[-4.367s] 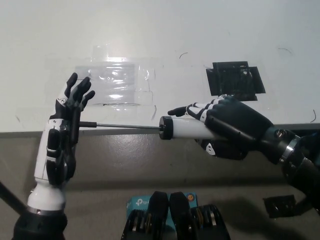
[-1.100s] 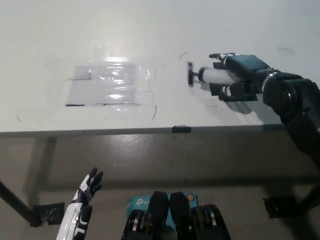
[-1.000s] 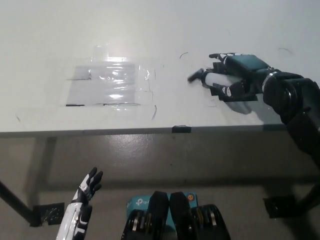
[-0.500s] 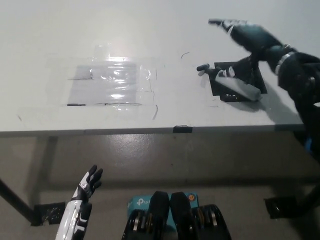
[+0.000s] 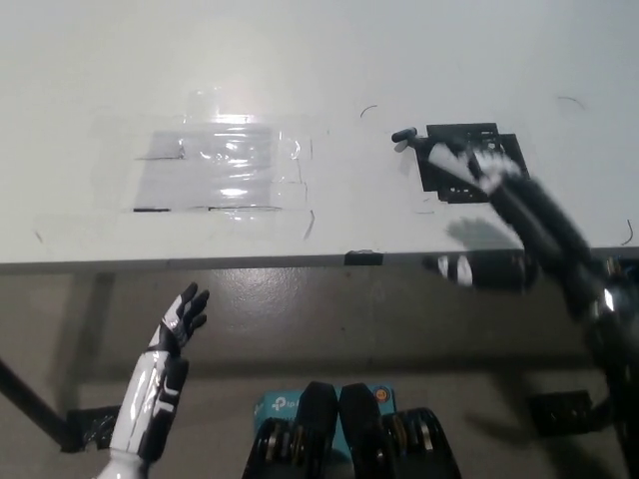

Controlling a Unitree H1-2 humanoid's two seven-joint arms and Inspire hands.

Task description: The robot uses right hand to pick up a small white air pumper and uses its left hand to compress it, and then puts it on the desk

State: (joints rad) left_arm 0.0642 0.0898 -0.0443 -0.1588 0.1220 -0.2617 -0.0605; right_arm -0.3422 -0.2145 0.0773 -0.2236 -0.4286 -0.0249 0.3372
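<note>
the small white air pumper with its black handle (image 5: pixel 439 152) lies on the white counter (image 5: pixel 319 60), toward the counter's right part and close to its front edge. its black handle end points toward the middle of the counter, and its white body rests across the black square patch (image 5: pixel 469 160) stuck to the surface there. nothing holds it.

the black right robot hand (image 5: pixel 499 269) is blurred, raised over the patch, with the dark forearm slanting across the counter's front edge below it. the blur is too heavy to say whether its fingers are spread or curled; it holds nothing that i can see.

the white left robot hand (image 5: pixel 180 317) hangs below the counter's front edge, well off to the left, fingers loosely spread and empty.

a sheet of clear, shiny tape or film (image 5: pixel 218 170) is stuck flat on the counter's left-middle part, well apart from the pumper. a small black clip-like tab (image 5: pixel 362 258) sits on the front edge near its middle.
</note>
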